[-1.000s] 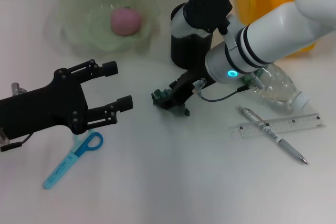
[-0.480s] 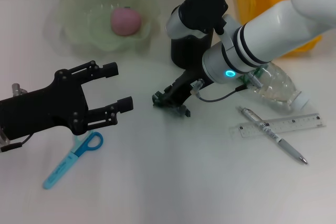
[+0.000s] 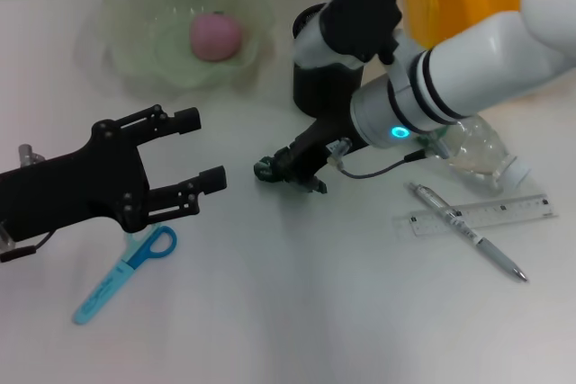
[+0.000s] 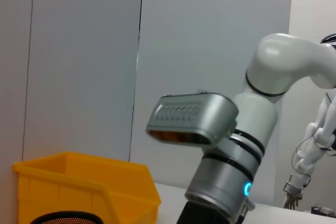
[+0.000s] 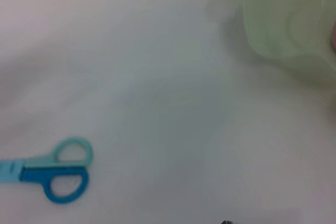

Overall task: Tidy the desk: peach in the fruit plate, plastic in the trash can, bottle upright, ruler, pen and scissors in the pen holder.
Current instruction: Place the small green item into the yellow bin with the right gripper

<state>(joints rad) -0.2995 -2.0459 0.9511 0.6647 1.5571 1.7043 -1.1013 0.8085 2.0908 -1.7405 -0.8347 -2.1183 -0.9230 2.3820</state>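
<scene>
Nearest us the scissors (image 3: pixel 126 269) lie flat beside our left gripper (image 3: pixel 196 154), its jaws spread and empty. We judge them light, stiff and thin; take them across the handles. Farther, our right gripper (image 3: pixel 286 171): its jaws are nearly closed.

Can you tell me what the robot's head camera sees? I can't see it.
The right gripper hangs low over the white desk, while the open left gripper hovers above blue scissors. A peach sits in the green plate.
</scene>
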